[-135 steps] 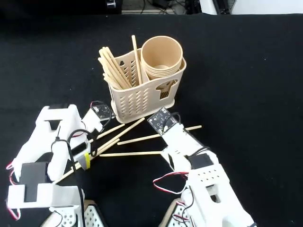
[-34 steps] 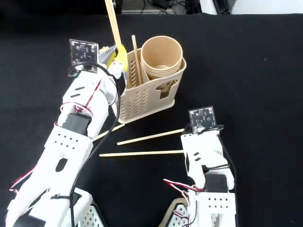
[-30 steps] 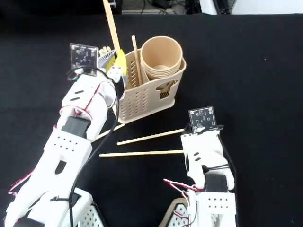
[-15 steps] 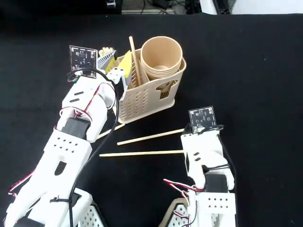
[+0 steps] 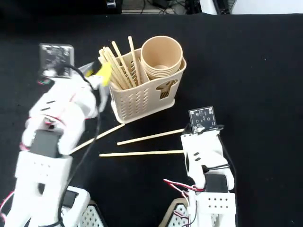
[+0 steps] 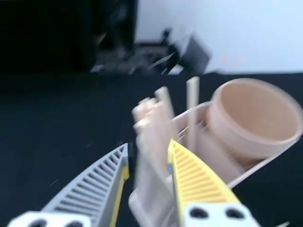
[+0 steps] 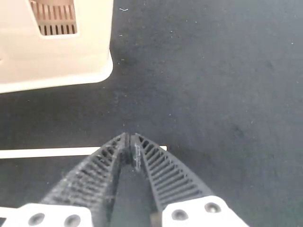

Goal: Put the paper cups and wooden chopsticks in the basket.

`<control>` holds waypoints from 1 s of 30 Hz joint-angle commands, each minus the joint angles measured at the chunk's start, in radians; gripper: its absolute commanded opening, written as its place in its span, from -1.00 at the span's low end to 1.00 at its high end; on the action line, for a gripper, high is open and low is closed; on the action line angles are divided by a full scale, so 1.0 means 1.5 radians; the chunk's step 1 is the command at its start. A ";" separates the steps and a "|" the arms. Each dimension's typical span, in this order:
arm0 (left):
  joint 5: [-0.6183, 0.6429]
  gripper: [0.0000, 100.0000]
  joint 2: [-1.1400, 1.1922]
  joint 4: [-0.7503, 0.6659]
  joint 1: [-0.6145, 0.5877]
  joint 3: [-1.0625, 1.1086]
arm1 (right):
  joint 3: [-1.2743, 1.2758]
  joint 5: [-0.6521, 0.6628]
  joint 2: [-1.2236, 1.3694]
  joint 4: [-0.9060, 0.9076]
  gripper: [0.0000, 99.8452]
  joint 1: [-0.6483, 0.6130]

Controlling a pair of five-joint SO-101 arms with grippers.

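Observation:
The beige slotted basket holds a stack of paper cups and several wooden chopsticks. Three more chopsticks lie on the black table: one by the left arm, two running toward the right arm. My left gripper hangs open just left of the basket; in its wrist view, the gripper frames the basket's chopsticks beside the cups. My right gripper is shut with nothing in it, its tips over the end of a table chopstick.
The black cloth covers the whole table, with open room to the right and behind the basket. The basket's corner stands ahead of the right gripper. The right arm's base sits at the front edge.
The chopstick that the left gripper held upright over the basket now stands in it. That gripper has opened and drawn back to the left. The right arm has moved up and to the right, and its gripper has shut.

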 commanded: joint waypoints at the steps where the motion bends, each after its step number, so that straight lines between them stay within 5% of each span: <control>1: -0.111 -0.70 0.027 0.259 -0.102 -0.150 | -0.002 -0.004 -0.007 0.002 -0.97 0.002; 6: -0.285 -0.70 0.152 0.366 -0.248 -0.124 | -0.002 -0.004 -0.007 0.002 -0.97 0.002; 12: -0.402 -0.70 0.354 0.243 -0.318 0.017 | -0.002 -0.004 -0.005 0.002 -0.97 0.002; 20: -0.445 -0.70 0.525 0.036 -0.314 0.101 | -0.002 -0.004 -0.005 0.002 -0.97 0.002; 30: -0.466 -0.70 0.493 0.036 -0.190 0.206 | -0.002 -0.004 -0.006 0.002 -0.97 0.002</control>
